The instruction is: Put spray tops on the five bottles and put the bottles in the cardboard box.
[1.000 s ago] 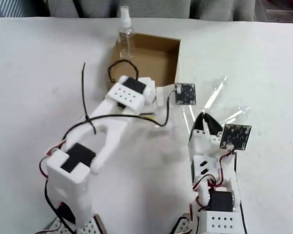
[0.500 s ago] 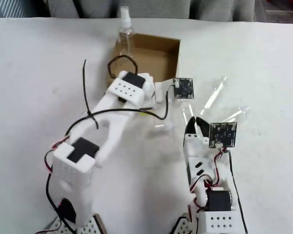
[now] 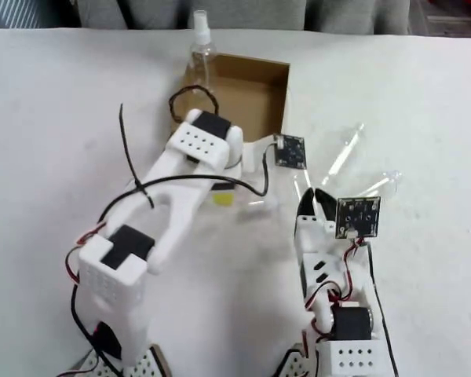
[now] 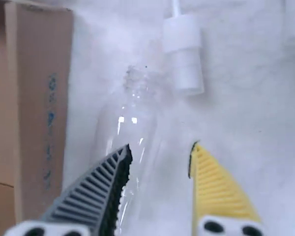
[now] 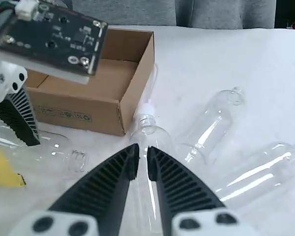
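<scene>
Jaws of your left gripper [image 4: 160, 152] stand apart, spread over a topless clear bottle [image 4: 132, 123] lying on the table [image 3: 416, 94] just near of the cardboard box [image 4: 39, 98]. A loose spray top [image 4: 184, 54] lies just beside its neck. Your right gripper [image 5: 142, 150] has its jaws almost together with nothing between them, above another topless bottle [image 5: 150, 132]. Two more bottles [image 5: 211, 123] lie to its right. A capped bottle [image 3: 200, 47] stands at the box's far left corner.

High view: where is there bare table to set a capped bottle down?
Free: the wide stretch of table left of the cardboard box and left arm; also the near-right corner beside the right arm. Crowded: between box and right gripper, where loose bottles lie.
</scene>
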Robot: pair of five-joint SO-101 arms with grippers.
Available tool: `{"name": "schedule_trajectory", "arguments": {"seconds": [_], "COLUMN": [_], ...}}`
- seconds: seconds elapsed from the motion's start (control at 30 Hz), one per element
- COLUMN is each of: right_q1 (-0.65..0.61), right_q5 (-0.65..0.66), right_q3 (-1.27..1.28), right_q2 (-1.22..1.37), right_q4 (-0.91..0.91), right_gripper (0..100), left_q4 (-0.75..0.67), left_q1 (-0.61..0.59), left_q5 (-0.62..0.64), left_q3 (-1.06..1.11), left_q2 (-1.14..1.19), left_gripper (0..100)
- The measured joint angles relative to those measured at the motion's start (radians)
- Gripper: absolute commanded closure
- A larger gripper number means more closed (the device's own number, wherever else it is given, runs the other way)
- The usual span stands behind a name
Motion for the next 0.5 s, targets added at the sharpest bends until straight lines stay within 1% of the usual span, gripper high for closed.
{"name": "schedule_trajectory", "arguments": {"seconds": [0.13,0.3,0.43,0.5], "right_q1": [0.000,0.000,0.000,0.000], "right_q5": [0.000,0.000,0.000,0.000], "right_q3": [0.000,0.000,0.000,0.000], "right_q2": [0.000,0.000,0.000,0.000], "right_q4": [0.000,0.000,0.000,0.000], "right_gripper": [98.1,98.1,98.1,98.1], "left_q4": [0.026,0.025,-0.060,-0.087], "left_q1": [-0.003,-0.003,-0.005,-0.008], "left_q5": [0.000,0.000,-0.002,-0.029], "left_q3": [0.003,0.003,0.005,0.005], "left_q2": [-0.034,-0.078,-0.078,-0.078], "left_gripper": [80,80,80,80]}}
